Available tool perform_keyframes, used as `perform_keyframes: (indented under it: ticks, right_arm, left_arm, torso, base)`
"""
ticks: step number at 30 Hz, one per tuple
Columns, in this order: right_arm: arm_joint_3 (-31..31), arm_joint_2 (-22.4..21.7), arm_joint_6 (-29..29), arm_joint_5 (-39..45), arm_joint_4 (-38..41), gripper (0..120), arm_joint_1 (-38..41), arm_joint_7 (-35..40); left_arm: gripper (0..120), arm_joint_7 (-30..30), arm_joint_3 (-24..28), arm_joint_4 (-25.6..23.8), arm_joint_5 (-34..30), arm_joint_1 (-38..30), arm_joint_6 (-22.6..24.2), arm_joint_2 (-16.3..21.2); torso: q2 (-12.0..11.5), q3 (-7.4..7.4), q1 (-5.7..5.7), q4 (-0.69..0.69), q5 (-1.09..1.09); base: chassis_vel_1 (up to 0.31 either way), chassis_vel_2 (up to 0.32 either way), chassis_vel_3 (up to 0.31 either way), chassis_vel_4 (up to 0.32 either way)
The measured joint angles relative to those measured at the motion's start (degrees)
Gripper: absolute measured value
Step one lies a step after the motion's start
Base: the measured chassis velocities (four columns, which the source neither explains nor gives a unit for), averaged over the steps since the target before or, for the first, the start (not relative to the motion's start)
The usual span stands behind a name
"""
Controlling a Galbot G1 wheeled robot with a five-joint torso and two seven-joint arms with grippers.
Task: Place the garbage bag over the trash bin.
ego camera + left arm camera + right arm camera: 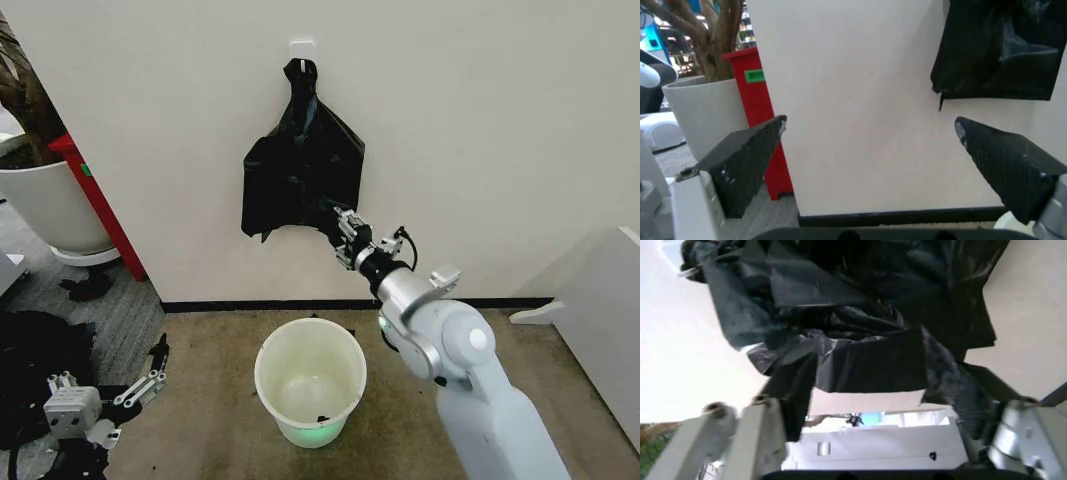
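The black garbage bag [300, 170] hangs from a white hook [302, 45] on the wall, bunched at the top and spreading wider below. My right gripper [338, 222] is raised to its lower right corner. In the right wrist view the bag [860, 315] drapes down between the spread fingers of that gripper [870, 372], which is open. The round white trash bin [310, 380] stands upright on the floor below the bag, its mouth uncovered. My left gripper [150, 385] is low at the left, open and holding nothing. From the left wrist, the bag's lower corner [1000, 50] shows beyond that gripper [867, 135].
A large white plant pot [50, 200] and a red panel [100, 200] stand at the wall's left end. A dark heap [40, 350] lies on the floor by my left arm. A white board [600, 320] leans at the right. Brown carpet surrounds the bin.
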Motion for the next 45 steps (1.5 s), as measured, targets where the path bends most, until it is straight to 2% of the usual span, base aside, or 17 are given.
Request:
perform_keyframes:
  ticks: [5, 6, 8, 10, 14, 23, 26, 34, 38, 45]
  right_arm:
    - [-2.7, 2.6, 0.3, -2.3, -2.6, 86, 1.9, 0.3]
    - [-2.7, 2.6, 0.3, -2.3, -2.6, 86, 1.9, 0.3]
    - [-3.2, 3.6, 0.6, -3.3, -3.7, 94, 2.9, 0.2]
    - [-3.2, 4.8, 0.8, -3.9, -5.1, 98, 4.3, 0.2]
    - [-3.0, 6.0, 0.8, -5.1, -7.1, 100, 5.9, -0.3]
    - [-3.5, 9.1, 0.7, -7.2, -11.6, 97, 8.4, -0.6]
    - [-3.5, 9.8, 0.7, -8.0, -12.8, 90, 8.9, -0.6]
    - [-3.6, 10.7, 0.6, -8.9, -14.1, 82, 9.4, -0.8]
    - [-2.7, 10.9, 0.7, -8.9, -14.9, 73, 9.9, -1.1]
    - [-1.5, 10.9, 0.7, -8.7, -14.9, 70, 10.1, -1.3]
  left_arm:
    - [100, 0.0, -0.2, 0.0, 0.3, 0.3, 0.0, -0.3]
    - [100, 0.0, -0.2, 0.0, 0.3, 0.3, 0.0, -0.3]
    - [100, 0.0, -0.2, 0.0, 0.5, 0.3, -0.1, -0.5]
    - [100, 0.0, -0.1, 0.0, 0.7, 0.4, -0.1, -0.7]
    - [100, 0.1, -0.1, 0.0, 0.8, 0.4, -0.2, -0.8]
    - [100, 0.1, -0.1, 0.0, 0.9, 0.5, -0.3, -0.8]
    - [100, 0.1, -0.2, 0.0, 0.9, 0.6, -0.3, -0.8]
    - [100, 0.1, -0.3, 0.0, 0.8, 0.4, -0.4, -0.7]
    - [100, 0.1, -0.3, 0.0, 0.8, 0.4, -0.6, -0.6]
    - [100, 0.1, -0.4, 0.0, 0.9, 0.4, -0.8, -0.5]
  torso:
    - [0.0, 0.00, 0.00, 0.00, -0.01]
    - [0.0, 0.00, 0.00, 0.00, -0.01]
    - [0.0, 0.00, 0.00, 0.00, -0.01]
    - [0.0, 0.00, 0.00, 0.00, -0.01]
    - [0.0, 0.00, 0.00, 0.00, -0.01]
    - [0.0, 0.00, 0.00, 0.00, 0.00]
    - [0.0, 0.00, 0.00, 0.00, 0.00]
    - [0.0, 0.00, 0.00, 0.00, 0.00]
    - [0.0, 0.00, 0.00, -0.01, 0.00]
    - [0.0, 0.00, 0.00, 0.00, 0.01]
  base:
    - [0.000, 0.000, 0.000, 0.000]
    - [0.000, 0.000, 0.000, 0.000]
    - [0.000, 0.000, 0.000, 0.000]
    - [0.000, 0.000, 0.000, 0.000]
    - [0.000, 0.000, 0.000, 0.000]
    - [0.000, 0.000, 0.000, 0.000]
    - [0.000, 0.000, 0.000, 0.000]
    - [0.000, 0.000, 0.000, 0.000]
    - [0.000, 0.000, 0.000, 0.000]
    - [0.000, 0.000, 0.000, 0.000]
